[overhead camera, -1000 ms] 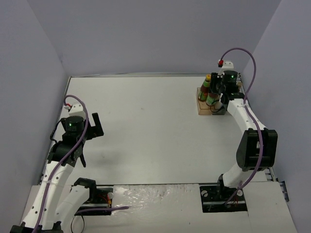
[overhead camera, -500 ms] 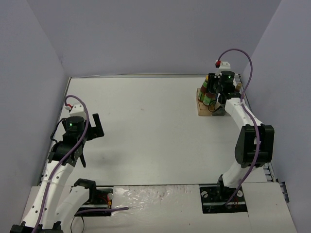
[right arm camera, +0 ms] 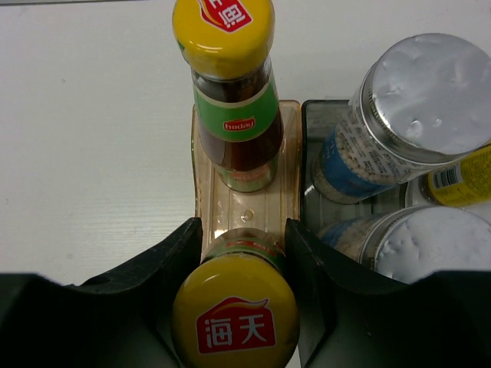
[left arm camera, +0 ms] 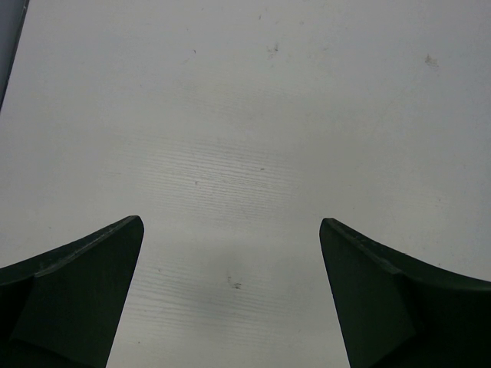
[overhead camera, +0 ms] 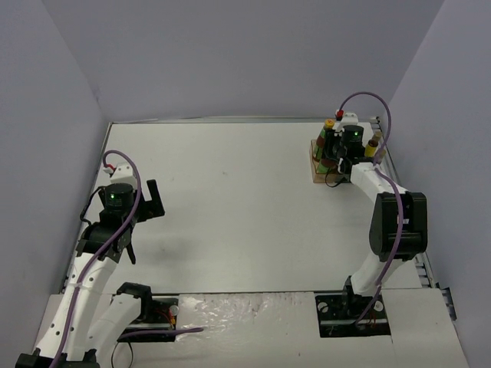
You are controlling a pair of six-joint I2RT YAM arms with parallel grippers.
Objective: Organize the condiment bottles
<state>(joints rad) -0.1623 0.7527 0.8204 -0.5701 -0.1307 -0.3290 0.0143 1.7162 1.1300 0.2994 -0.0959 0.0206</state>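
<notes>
My right gripper (right arm camera: 239, 230) is at the tray (overhead camera: 314, 175) at the far right, its jaws closed against both sides of a dark bottle with a yellow cap (right arm camera: 235, 314) that stands in the orange compartment (right arm camera: 249, 203). A second dark yellow-capped bottle (right arm camera: 234, 115) stands just beyond it in the same compartment. Two silver-topped white-blue cylinders (right arm camera: 430, 92) (right arm camera: 430, 241) stand in the grey compartment (right arm camera: 308, 146) to the right, with a yellow-labelled bottle (right arm camera: 460, 180) behind them. My left gripper (left arm camera: 230, 230) is open and empty over bare table at the left (overhead camera: 143, 224).
The tray sits close to the table's right edge and the right wall (overhead camera: 430, 115). The right arm's cable (overhead camera: 368, 100) loops above the tray. The left wall (overhead camera: 46, 153) runs beside the left arm.
</notes>
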